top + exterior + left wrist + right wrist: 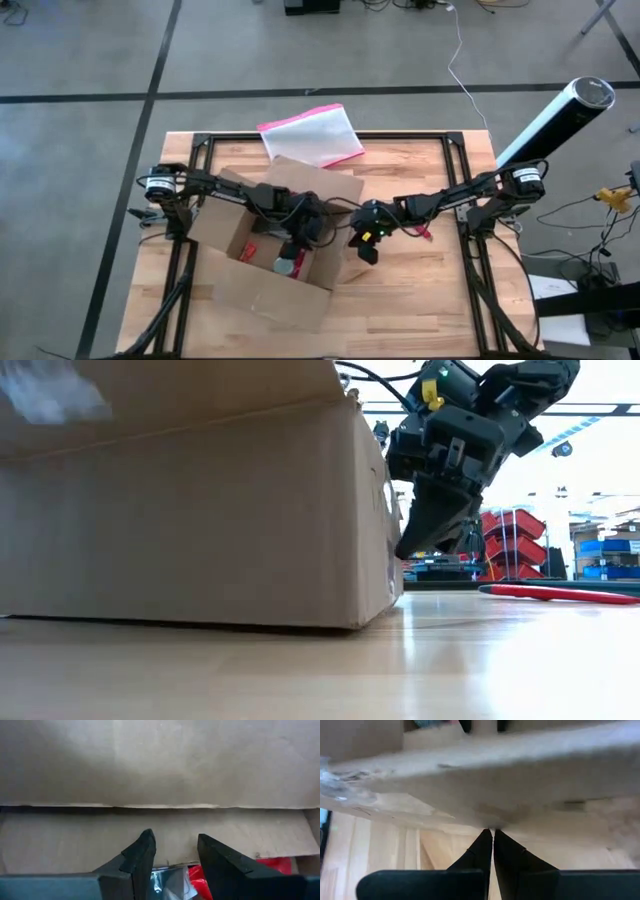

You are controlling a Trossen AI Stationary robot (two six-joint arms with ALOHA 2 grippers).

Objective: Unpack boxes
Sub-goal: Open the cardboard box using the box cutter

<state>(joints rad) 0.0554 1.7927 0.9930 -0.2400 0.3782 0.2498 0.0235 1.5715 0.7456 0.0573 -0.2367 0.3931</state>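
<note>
You have two dark, jointed arms, left arm (pixel 215 186) and right arm (pixel 455 195), with black cables looped along the links. Each base motor carries a round white-ringed cap. Right wrist housing: blocky black, yellow tag, small green light. Fingers (pixel 142 855): matte black, wedge-shaped, tapering to blunt tips.

Bright overhead light glares off the table (pixel 480 650) (wrist views blurred).

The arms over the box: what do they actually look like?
Both arms are dark, jointed and thin, with black cables along them. The left gripper has two dark wedge-shaped fingers. The right gripper has matching fingers and a blocky black head with a small green light and yellow tag.
</note>
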